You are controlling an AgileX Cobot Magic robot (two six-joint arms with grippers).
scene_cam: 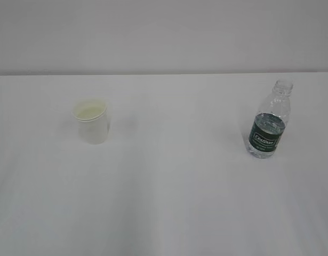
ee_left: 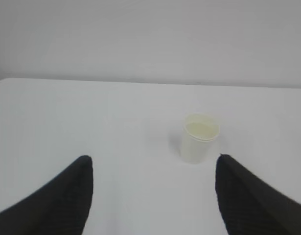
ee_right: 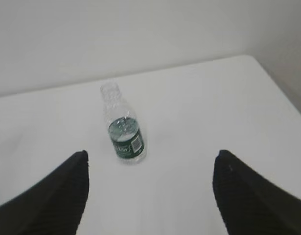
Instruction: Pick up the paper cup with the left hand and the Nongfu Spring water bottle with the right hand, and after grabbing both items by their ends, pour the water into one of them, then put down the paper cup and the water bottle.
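While both things are standing upright and untouched on the white table (scene_cam: 169, 202), the left hand (ee_left: 152, 196) is hanging with jaws spread and empty, the paper cup (ee_left: 199, 138) lying ahead and slightly to its right; the right hand (ee_right: 150, 193) is likewise gaping behind the water bottle (ee_right: 124, 128), which is sitting ahead, slightly left of centre, well apart from the cup
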